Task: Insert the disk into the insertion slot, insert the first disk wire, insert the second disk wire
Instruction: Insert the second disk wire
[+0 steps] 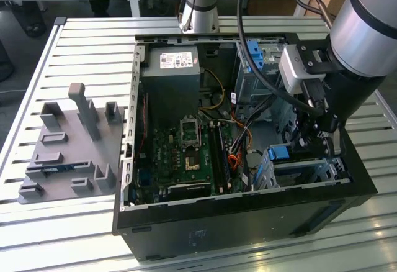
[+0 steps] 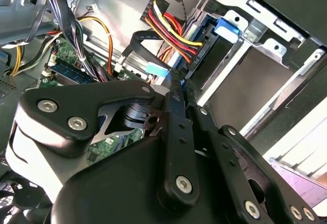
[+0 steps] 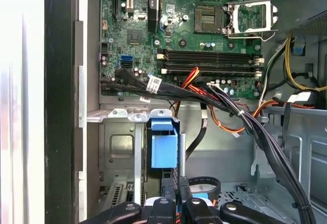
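Note:
The disk sits inside the insertion slot [image 1: 322, 171], the low grey cage at the case's corner on the exterior view's right; its blue caddy tab [image 1: 279, 153] [image 2: 227, 28] [image 3: 163, 144] sticks out. A black plug with yellow, red and black wires [image 2: 196, 58] sits against the disk's end. My gripper [image 1: 319, 136] [image 2: 176, 81] [image 3: 176, 203] hangs just beside the slot with its fingers pressed together. At the fingertips is the light-blue plug [image 2: 158, 69] [image 3: 200, 196] of a flat black wire [image 2: 137, 40], seemingly pinched between them.
The open case [image 1: 248, 207] holds a green motherboard [image 1: 186, 154] [image 3: 204, 24], a power supply [image 1: 170, 73] and a taller grey cage with a blue clip [image 1: 254, 54]. Black cable bundles [image 3: 245, 119] cross near the slot. A grey fixture plate [image 1: 68, 154] lies on the slatted table.

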Controlling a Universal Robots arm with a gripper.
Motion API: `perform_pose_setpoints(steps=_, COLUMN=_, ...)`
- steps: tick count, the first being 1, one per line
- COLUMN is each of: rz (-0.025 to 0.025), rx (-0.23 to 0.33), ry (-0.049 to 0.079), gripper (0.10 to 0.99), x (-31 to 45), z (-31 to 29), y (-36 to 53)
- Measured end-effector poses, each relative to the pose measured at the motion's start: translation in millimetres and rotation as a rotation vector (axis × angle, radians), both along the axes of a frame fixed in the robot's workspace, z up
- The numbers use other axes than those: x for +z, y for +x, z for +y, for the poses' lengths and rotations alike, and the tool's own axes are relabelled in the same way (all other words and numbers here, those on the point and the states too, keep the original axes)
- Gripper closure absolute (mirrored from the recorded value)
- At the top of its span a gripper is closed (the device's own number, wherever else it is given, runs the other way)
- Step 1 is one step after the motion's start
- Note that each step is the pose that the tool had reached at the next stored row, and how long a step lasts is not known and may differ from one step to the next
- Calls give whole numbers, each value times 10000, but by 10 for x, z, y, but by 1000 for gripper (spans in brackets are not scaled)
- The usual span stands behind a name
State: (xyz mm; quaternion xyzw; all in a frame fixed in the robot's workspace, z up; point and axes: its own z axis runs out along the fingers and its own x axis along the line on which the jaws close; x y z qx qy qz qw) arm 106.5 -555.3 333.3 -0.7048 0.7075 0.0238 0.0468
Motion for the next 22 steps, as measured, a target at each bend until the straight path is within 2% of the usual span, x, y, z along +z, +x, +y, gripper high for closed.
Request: perform_pose_setpoints(steps=22, rz=0, rx=-28, ry=-3, gripper=937, x=-20, z=-13, y=35)
